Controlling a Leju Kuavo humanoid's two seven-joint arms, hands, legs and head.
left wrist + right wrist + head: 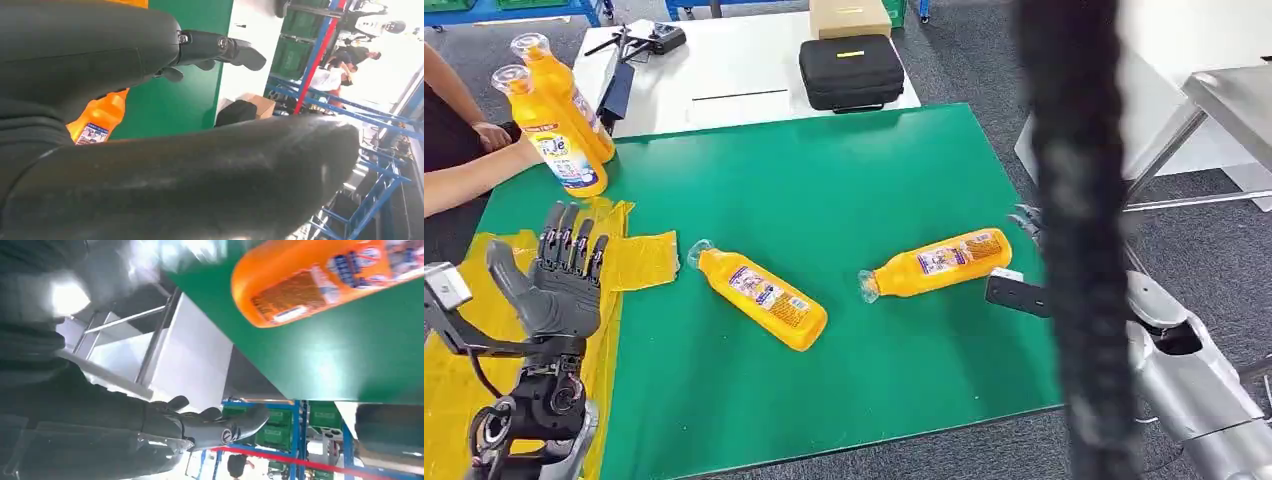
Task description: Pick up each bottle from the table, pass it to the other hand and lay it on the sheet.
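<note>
**Two bottles lying on the green table, both hands empty**

Head view: a green table point(844, 190) fills the middle of a grey-carpeted room, with a white table point(724, 70) behind it carrying a black case point(851, 71); a yellow sheet point(639, 262) covers the green table's left edge; the left hand point(559, 275) is raised over the sheet, fingers spread and holding nothing; one orange bottle point(762, 293) lies on the green just beside the sheet, a second bottle point(936, 262) lies further right; the right hand point(1028, 222) shows at the table's right edge near that bottle, mostly hidden behind a dark blurred cable point(1074, 240); a person's arm point(469, 175) holds two upright bottles point(559, 115) at the far left.

Left wrist view: the thumb and fingers point(235, 50) are apart, gripping nothing; an orange bottle shows beyond them.

Right wrist view: the fingers point(220, 425) are extended off the table edge, empty; the bottle's base lies on the green nearby.
</note>
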